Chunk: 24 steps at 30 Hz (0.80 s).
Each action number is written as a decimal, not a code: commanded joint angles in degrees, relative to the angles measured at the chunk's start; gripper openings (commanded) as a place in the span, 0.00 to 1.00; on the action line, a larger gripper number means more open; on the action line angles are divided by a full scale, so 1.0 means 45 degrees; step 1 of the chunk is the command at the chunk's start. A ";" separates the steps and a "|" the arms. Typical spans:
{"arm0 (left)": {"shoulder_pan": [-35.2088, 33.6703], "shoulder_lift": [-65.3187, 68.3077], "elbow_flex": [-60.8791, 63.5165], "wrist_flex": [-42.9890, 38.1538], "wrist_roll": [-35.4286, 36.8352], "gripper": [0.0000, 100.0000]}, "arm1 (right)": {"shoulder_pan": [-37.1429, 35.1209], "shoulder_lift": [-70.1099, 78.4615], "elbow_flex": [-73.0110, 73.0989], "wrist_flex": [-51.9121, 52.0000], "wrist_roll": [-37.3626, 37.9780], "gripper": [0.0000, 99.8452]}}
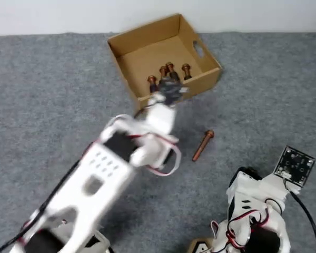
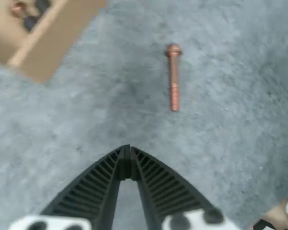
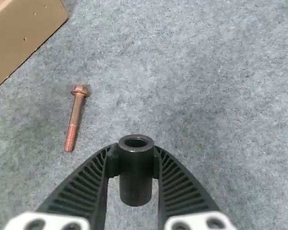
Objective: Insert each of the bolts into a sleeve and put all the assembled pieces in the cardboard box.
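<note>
The right wrist view shows the right gripper (image 3: 136, 149) clamped on a black sleeve (image 3: 136, 175). From above, four assembled pieces (image 1: 168, 73) stand inside the cardboard box (image 1: 142, 52). The left gripper (image 2: 127, 155), closed and empty, hangs by the box's front wall. One loose bolt (image 1: 203, 145) lies on the grey carpet (image 1: 52, 95) near the box.

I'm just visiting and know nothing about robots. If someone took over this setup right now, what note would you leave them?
Left gripper: shut, empty, over the carpet by the cardboard box.
Right gripper: shut on a black sleeve, held upright.
Done: four bolt heads sit inside the box, apparently sleeved.
Left: one loose bolt lies on the carpet. It probably goes into the held sleeve, then into the box.
</note>
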<state>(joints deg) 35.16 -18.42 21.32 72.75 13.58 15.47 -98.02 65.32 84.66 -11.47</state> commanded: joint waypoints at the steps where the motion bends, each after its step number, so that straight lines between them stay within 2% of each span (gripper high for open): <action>1: 0.0664 0.2872 -0.2764 0.0762 0.0176 0.01 | 0.0147 0.0029 -0.0059 -0.0283 -0.0156 0.01; 6: 0.0762 0.6720 -0.6222 0.1934 0.0156 0.02 | 0.0147 0.0029 -0.0059 -0.0283 -0.0156 0.01; 15: 0.0781 1.1604 -1.3275 0.4278 0.0977 0.26 | 0.0147 0.0029 -0.0059 -0.0283 -0.0156 0.01; 24: 0.0977 1.5375 -1.8217 0.5294 0.1016 0.26 | 0.0147 0.0029 -0.0059 -0.0283 -0.0156 0.01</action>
<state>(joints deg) 39.21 48.48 -52.97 95.08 17.54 15.47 -98.02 65.32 84.66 -11.47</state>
